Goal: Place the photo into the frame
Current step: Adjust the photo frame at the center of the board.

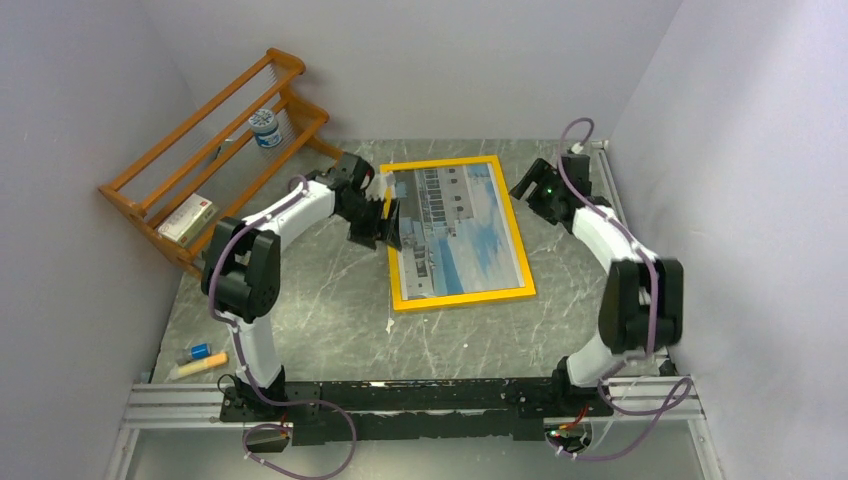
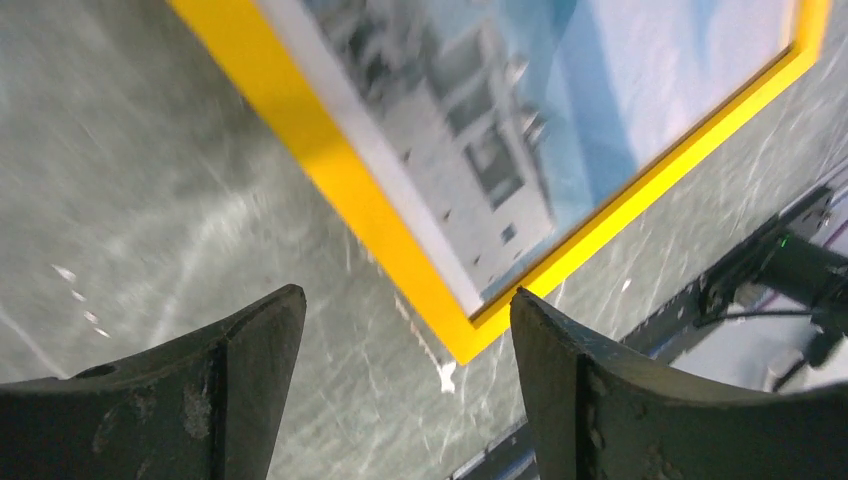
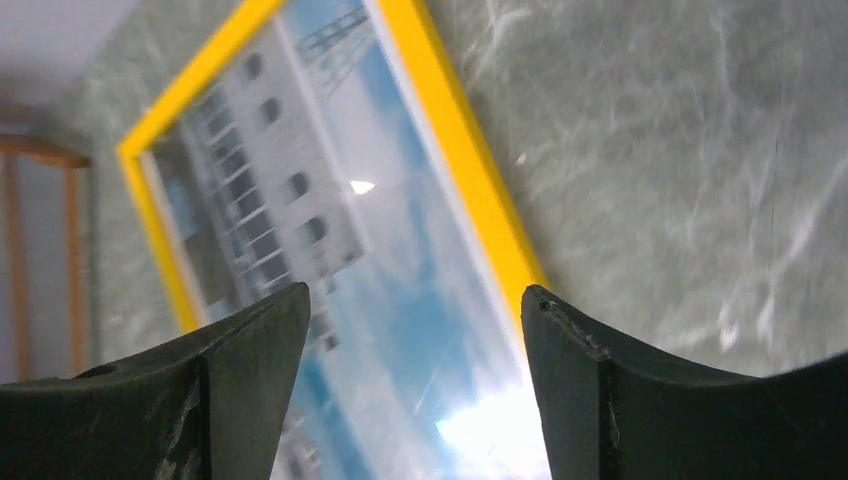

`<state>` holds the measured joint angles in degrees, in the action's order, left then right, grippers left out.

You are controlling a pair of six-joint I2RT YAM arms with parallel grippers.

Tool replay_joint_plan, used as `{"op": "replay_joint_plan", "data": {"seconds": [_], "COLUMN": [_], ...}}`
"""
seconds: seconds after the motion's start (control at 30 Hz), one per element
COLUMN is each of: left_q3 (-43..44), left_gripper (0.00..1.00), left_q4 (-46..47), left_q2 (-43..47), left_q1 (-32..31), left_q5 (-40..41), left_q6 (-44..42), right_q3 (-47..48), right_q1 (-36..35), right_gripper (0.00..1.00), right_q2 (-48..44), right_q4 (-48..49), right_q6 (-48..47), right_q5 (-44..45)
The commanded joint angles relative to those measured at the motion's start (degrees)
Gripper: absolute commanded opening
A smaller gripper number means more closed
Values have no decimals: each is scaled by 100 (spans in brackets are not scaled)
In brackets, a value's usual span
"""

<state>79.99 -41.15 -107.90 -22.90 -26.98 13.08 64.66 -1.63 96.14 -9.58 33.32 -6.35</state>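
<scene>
Top view: photo lies inside yellow frame, flat on table; left wrist view: left tool open, empty, frame's corner ahead; right wrist view: right tool open, empty, frame's border ahead.

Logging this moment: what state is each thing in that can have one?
frame: flat on the table, front up.
photo: inside the frame, picture side up.
left gripper: open, empty, beside the frame's left edge.
right gripper: open, empty, beside the frame's right edge.
jar: resting on the wooden rack.
</scene>
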Motion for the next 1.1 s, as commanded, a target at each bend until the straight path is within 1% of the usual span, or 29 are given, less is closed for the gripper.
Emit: {"op": "replay_joint_plan", "data": {"seconds": [0.0,0.1,0.2,0.3,0.43,0.53,0.7,0.83,0.97,1.07], "left_q3": [1044,1993,3146,3981,4442,4759,4831,4893,4873,5126], "left_gripper": [81,80,81,84,88,90,93,94,94,94], "left_q4": [300,307,186,184,1026,1510,2201,2565,2969,2944], "left_q2": [-114,-794,-1502,-2128,-2763,-3156,-3506,-3725,-3889,-4148], "left_q1": [13,13,20,59,144,150,201,372,533,583], "left_q5": [366,733,1226,1573,1803,2230,2593,2328,1566,1127], "left_q6": [-269,-381,-557,-801,-1204,-1555,-1778,-1542,-1247,-1113], "right_q3": [-765,-1460,-2018,-2514,-3421,-3791,-3882,-3997,-4141,-4219], "right_q1": [-237,-485,-514,-514,-545,-631,-959,-1115,-1190,-1203], "right_gripper": [79,79,79,79,79,79,79,79,79,79], "right_q2": [-1368,-2200,-2874,-3393,-4059,-4366,-4569,-4534,-4575,-4615], "right_q4": [-672,-961,-1171,-1242,-1013,-1023,-1488,-1572,-1616,-1665], "right_q6": [1084,1449,1535,1547,1804,1994,2021,2127,2209,2253], "right_q5": [49,7,-392,-760,-1448,-1761,-1598,-1620,-1577,-1594]}}
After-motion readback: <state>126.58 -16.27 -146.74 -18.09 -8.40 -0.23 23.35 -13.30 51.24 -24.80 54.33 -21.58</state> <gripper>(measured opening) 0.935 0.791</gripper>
